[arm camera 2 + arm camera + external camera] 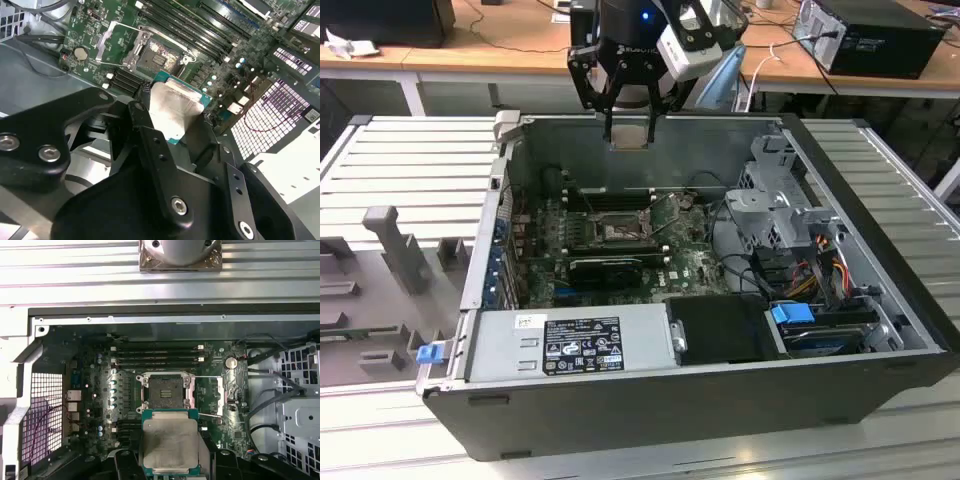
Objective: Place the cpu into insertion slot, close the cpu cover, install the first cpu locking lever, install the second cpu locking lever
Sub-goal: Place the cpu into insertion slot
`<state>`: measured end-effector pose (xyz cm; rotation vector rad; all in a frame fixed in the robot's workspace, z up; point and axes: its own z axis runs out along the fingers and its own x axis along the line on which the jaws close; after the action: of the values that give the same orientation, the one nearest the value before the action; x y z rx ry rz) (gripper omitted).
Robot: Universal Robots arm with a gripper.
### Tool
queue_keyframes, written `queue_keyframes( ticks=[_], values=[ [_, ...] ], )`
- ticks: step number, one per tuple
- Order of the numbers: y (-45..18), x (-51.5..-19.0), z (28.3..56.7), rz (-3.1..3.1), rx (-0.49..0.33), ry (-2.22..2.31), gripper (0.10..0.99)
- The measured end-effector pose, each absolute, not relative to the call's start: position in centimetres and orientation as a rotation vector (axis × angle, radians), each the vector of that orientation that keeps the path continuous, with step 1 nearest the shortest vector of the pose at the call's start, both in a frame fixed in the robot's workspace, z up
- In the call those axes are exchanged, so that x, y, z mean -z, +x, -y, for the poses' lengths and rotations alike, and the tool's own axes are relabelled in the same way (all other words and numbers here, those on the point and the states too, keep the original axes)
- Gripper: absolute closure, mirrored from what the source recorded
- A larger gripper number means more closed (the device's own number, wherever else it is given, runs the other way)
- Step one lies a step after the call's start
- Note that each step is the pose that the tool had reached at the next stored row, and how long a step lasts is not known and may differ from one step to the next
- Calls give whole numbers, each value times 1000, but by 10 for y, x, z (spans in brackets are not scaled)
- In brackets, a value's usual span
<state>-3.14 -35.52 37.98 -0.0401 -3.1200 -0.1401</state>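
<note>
Tool grips cpu by two opposite edges, high over case's far side; insertion slot lies bare. Chip judged light, stiff, fragile: edges only.

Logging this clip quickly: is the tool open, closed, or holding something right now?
The tool is holding the cpu.

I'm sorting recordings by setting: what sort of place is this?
Probably a robotics or electronics lab: an open dark metal computer case lies on a ribbed grey table, wooden desks stand behind, and the black gripper holds the silver-topped square cpu.
</note>
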Motion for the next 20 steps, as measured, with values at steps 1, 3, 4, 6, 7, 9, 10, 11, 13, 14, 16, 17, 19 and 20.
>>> queue_keyframes(
  ticks=[1, 3, 4, 6, 7, 9, 10, 11, 13, 14, 16, 17, 19, 20],
  values=[
    [-31, -380, 355, 3120, 140, -46, 557],
    [-31, -380, 355, 3120, 140, -52, 557],
    [-31, -380, 355, 3120, 140, -55, 557],
    [-31, -380, 355, 3120, 140, -59, 557],
    [-31, -380, 355, 3120, 140, -63, 557],
    [-31, -380, 355, 3120, 140, -74, 557],
    [-31, -380, 355, 3120, 140, -77, 557],
    [-31, -380, 355, 3120, 140, -82, 557],
    [-31, -380, 355, 3120, 141, -92, 557],
    [-31, -380, 355, 3120, 141, -100, 557],
    [-31, -380, 355, 3120, 141, -113, 557],
    [-31, -380, 355, 3120, 141, -117, 557],
    [-31, -380, 355, 3120, 141, -145, 557],
    [-31, -380, 355, 3120, 139, -160, 557]
  ],
)
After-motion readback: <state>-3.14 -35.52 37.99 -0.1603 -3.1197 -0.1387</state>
